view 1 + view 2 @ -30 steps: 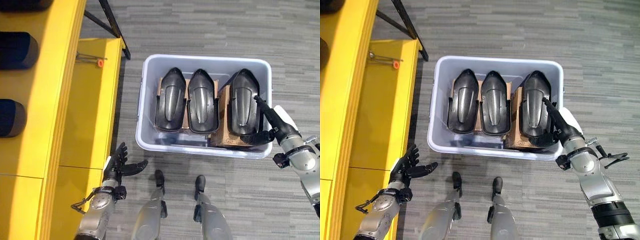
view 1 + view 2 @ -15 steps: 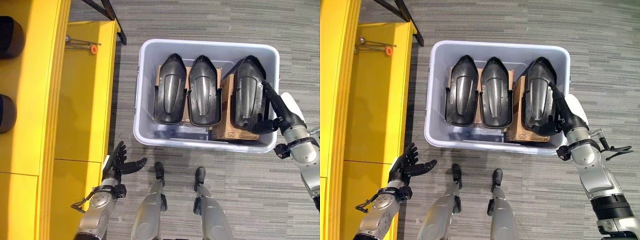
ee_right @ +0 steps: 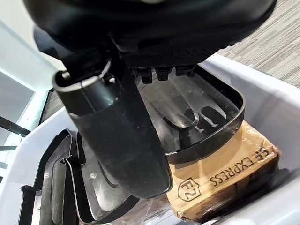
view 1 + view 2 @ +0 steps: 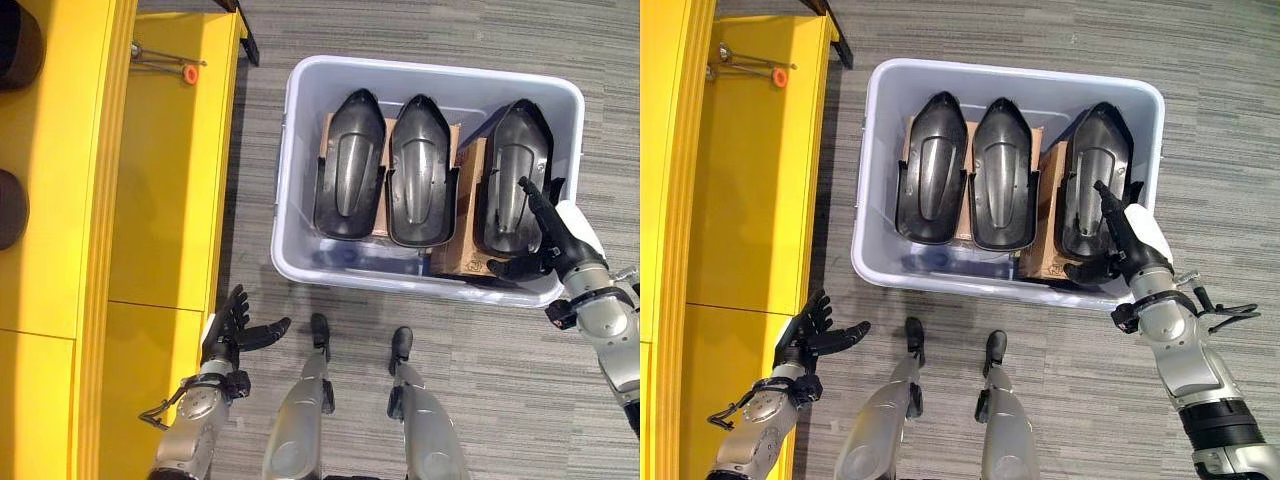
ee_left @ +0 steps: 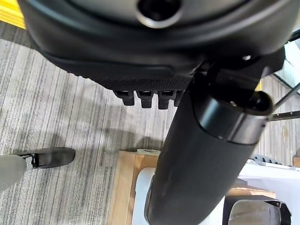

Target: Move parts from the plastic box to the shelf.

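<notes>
Your right hand (image 4: 1130,245) reaches over the near right corner of the plastic box (image 4: 300,165), which sits on the grey carpet. Its straight fingers (image 4: 532,200) lie along the right-hand part (image 4: 512,175), and the thumb (image 4: 515,266) points in under that part's near end. The fingers are stretched out and not curled round anything; whether they press on the part or hang just above it, you cannot tell.

Three dark, glossy moulded parts lie side by side in the box, narrow ends pointing away from you. The left part (image 4: 348,165) and the middle part (image 4: 421,170) touch along their sides. The right-hand one sits a little apart from them, propped on a cardboard carton (image 3: 225,173) in the box's right half. More cardboard (image 4: 326,130) shows behind the other two.

Your left hand (image 4: 232,330) hangs low beside the yellow shelf (image 4: 150,200), fingers spread and relaxed, holding nothing. On the shelf's far end lies a thin metal tool with an orange tip (image 4: 188,73). Two dark rounded shapes (image 4: 10,208) sit on the shelf's upper level at the left edge.
</notes>
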